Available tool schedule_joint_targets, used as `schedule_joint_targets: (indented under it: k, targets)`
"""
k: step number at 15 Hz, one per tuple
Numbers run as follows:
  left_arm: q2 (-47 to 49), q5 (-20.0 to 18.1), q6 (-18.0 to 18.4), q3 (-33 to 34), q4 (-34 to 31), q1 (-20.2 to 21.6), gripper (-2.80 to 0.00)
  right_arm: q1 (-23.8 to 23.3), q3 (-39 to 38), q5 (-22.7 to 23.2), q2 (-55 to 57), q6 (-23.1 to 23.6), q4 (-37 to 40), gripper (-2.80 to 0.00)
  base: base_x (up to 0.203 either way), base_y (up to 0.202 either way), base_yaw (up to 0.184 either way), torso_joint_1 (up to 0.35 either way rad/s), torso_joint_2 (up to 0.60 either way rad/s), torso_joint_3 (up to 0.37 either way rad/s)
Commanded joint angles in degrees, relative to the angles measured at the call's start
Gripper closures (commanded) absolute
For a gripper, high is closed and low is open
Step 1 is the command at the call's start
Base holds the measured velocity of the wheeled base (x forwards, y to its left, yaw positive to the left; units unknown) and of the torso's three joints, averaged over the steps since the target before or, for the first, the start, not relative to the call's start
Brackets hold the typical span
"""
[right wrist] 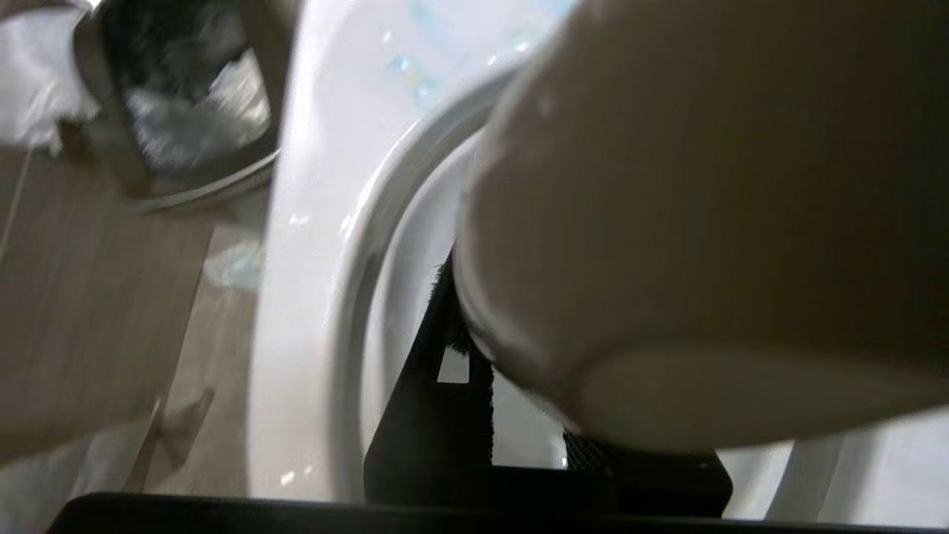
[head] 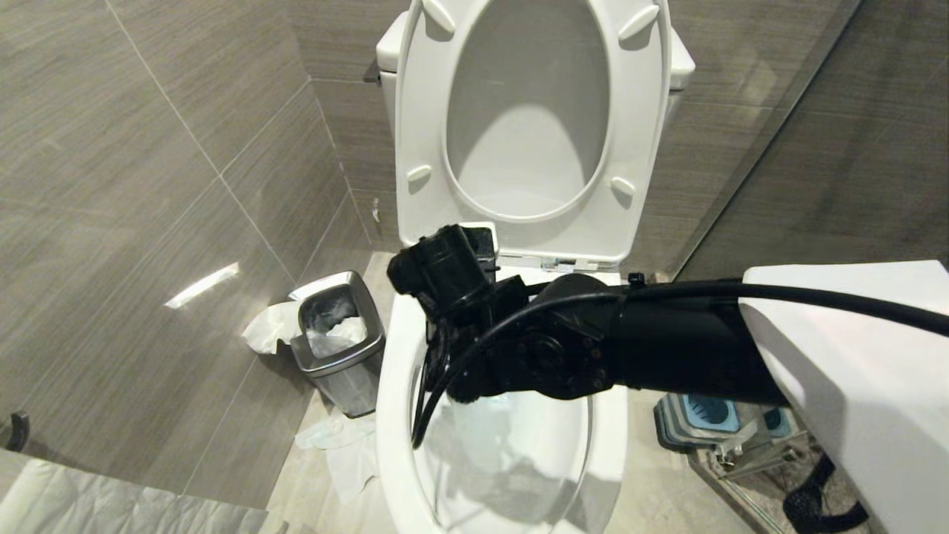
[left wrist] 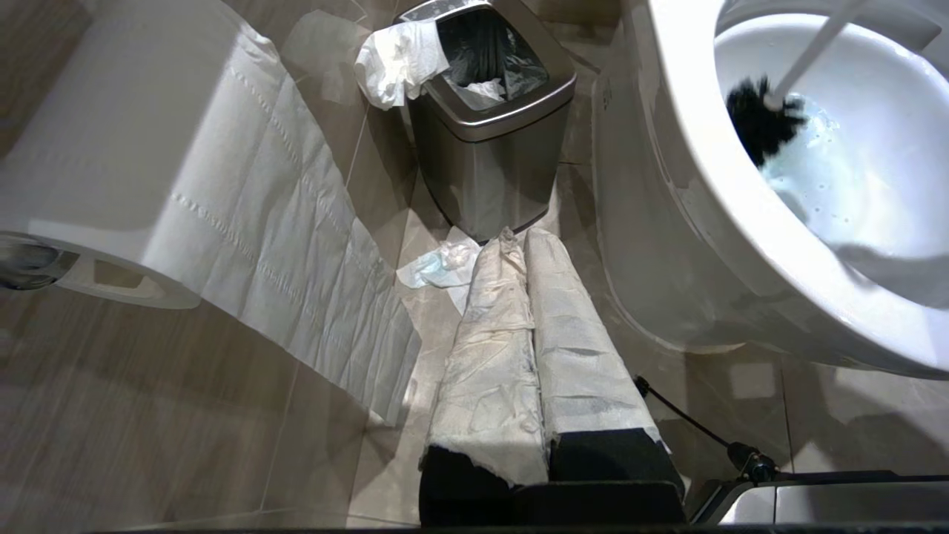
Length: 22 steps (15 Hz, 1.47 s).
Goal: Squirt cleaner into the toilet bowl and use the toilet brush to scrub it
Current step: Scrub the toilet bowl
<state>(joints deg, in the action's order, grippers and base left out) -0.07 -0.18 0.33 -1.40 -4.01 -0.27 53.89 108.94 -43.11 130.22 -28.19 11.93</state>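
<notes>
The right gripper (right wrist: pixel 519 415) fingers squeeze the toilet brush (left wrist: pixel 764 122), so push its black head below them firmly around the toilet bowl (left wrist: pixel 667 148).

a steel bin (head: pixel 341 341) stands on the floor at the left, lined with a bag and stuffed with crumpled tissue. white paper (head: pixel 268 326) hangs over its left edge. more tissue (head: pixel 337 445) lies on the floor tiles (head: pixel 296 475) just near of it. a paper roll (left wrist: pixel 126 141) trails a long sheet (left wrist: pixel 296 267) at the near left. at the right sits a grey, blue-topped holder (head: pixel 704 419).
</notes>
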Motion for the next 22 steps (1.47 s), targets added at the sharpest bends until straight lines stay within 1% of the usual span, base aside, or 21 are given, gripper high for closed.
schedule_joint_targets:
  k: [1, 4, 6, 9, 11, 16, 19, 22]
  targets:
    - [0.07, 0.01, 0.02, 0.00, -0.03, 0.00, 0.00, 2.37, -3.38, -0.37, -2.73, -0.67, 0.24, 0.00, 0.000, 0.000, 0.000, 0.000, 0.00, 0.000]
    - [0.07, 0.01, 0.02, 0.00, -0.03, 0.00, 0.00, 5.07, -13.05, -0.55, -9.03, -2.01, 0.46, 0.00, 0.000, 0.000, 0.000, 0.000, 0.00, 0.000]
    - [0.07, 0.01, 0.02, 0.00, -0.03, 0.00, 0.00, 5.79, -19.64, -0.60, -12.85, -3.25, 0.35, 0.00, 0.000, 0.000, 0.000, 0.000, 0.00, 0.000]
    - [0.07, 0.01, 0.02, 0.00, -0.03, 0.00, 0.00, 5.23, -26.78, -0.95, -17.36, -6.21, 0.28, 0.00, 0.000, 0.000, 0.000, 0.000, 0.00, 0.000]
    - [0.07, 0.01, 0.02, 0.00, -0.03, 0.00, 0.00, 3.06, -28.96, -1.74, -19.03, -6.76, 0.20, 0.00, 0.000, 0.000, 0.000, 0.000, 0.00, 0.000]
    - [0.07, 0.01, 0.02, 0.00, -0.03, 0.00, 0.00, -4.21, -26.78, -1.75, -19.45, -5.54, 0.04, 0.00, 0.000, 0.000, 0.000, 0.000, 0.00, 0.000]
    - [0.07, 0.01, 0.02, 0.00, -0.03, 0.00, 0.00, -7.23, -21.39, -1.45, -17.68, -4.08, 0.04, 0.00, 0.000, 0.000, 0.000, 0.000, 0.00, 0.000]
    - [0.07, 0.01, 0.02, 0.00, -0.03, 0.00, 0.00, -8.35, -15.13, -1.34, -14.18, -3.04, 0.13, 0.00, 0.000, 0.000, 0.000, 0.000, 0.00, 0.000]
